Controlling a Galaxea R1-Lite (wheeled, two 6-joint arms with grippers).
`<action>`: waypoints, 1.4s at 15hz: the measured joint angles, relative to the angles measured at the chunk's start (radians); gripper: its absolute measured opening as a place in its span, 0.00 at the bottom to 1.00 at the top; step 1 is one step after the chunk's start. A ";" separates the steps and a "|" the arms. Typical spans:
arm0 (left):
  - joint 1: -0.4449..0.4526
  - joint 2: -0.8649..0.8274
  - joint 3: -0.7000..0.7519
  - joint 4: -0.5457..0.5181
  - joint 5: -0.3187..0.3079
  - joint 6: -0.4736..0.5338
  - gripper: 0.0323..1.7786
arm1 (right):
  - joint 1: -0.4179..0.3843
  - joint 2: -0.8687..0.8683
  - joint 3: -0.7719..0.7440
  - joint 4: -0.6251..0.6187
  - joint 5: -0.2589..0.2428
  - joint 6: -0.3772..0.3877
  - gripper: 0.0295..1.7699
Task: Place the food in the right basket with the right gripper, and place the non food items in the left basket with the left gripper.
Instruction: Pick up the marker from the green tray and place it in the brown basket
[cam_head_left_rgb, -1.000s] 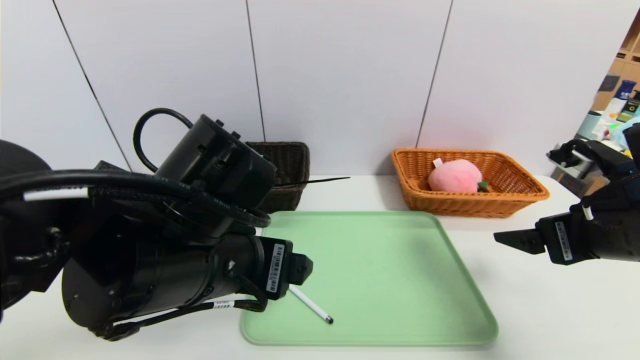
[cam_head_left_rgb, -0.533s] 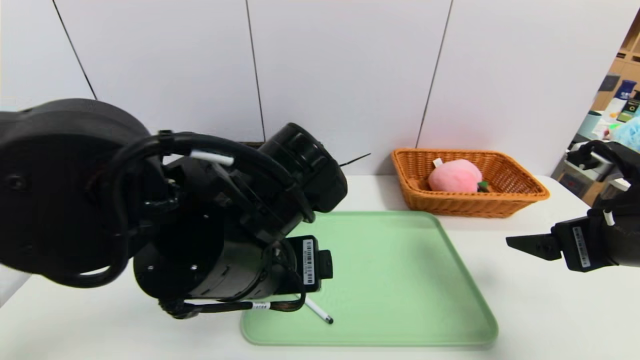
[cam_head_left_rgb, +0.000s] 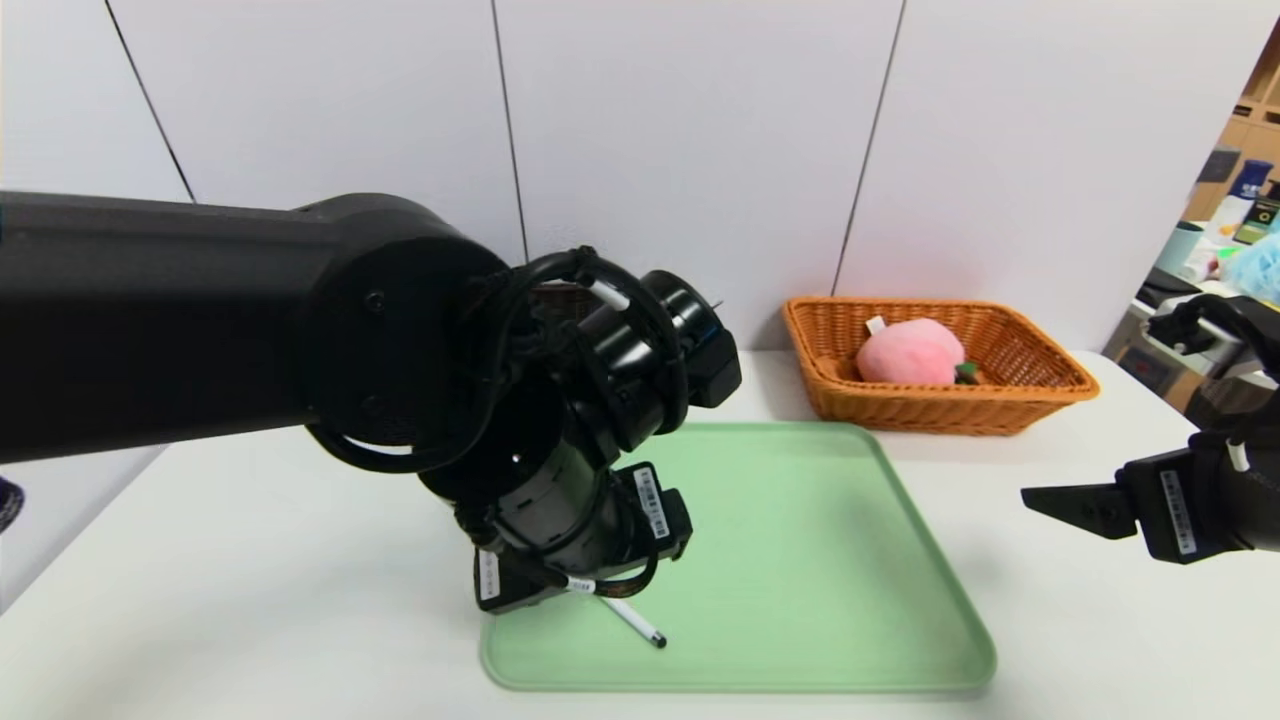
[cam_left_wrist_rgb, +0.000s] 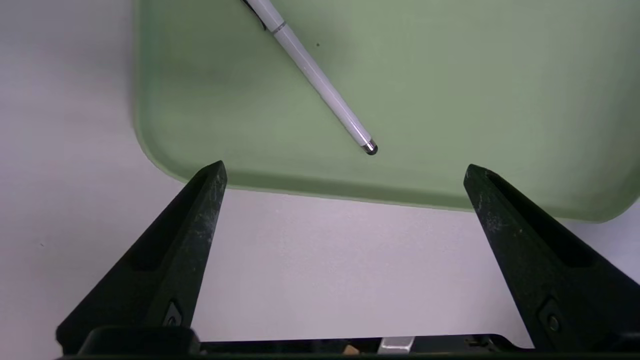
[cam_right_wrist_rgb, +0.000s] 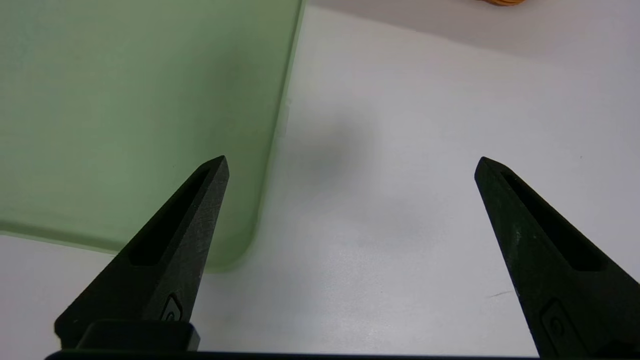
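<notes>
Reaching across the white table (cam_head_left_rgb: 250, 560), my left arm bends down over the near left corner of the green tray (cam_head_left_rgb: 800, 560), far closer to the work than my right gripper (cam_right_wrist_rgb: 350, 165), which hangs spread and empty off the tray's right edge. My left gripper (cam_left_wrist_rgb: 345, 170) is released, jaws wide, just short of the tray rim. The pen (cam_left_wrist_rgb: 320, 82) lies ahead of them on the tray, its long axis slanting away, black tip nearest. The peach (cam_head_left_rgb: 908, 352) sits in the right basket (cam_head_left_rgb: 1040, 385).

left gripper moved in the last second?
Yes. The left gripper has turned and tilted down more steeply over the green tray's near-left corner, jaws open by the pen, which stayed put.
</notes>
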 joint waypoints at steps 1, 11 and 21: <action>0.010 0.015 -0.015 0.008 -0.023 -0.023 0.95 | 0.000 -0.004 0.001 0.000 0.000 0.000 0.96; 0.065 0.101 -0.029 0.045 -0.081 -0.081 0.95 | 0.008 -0.010 0.001 -0.005 0.002 -0.001 0.96; 0.097 0.175 -0.072 0.048 -0.106 -0.097 0.95 | 0.013 -0.009 0.003 -0.004 0.007 -0.002 0.96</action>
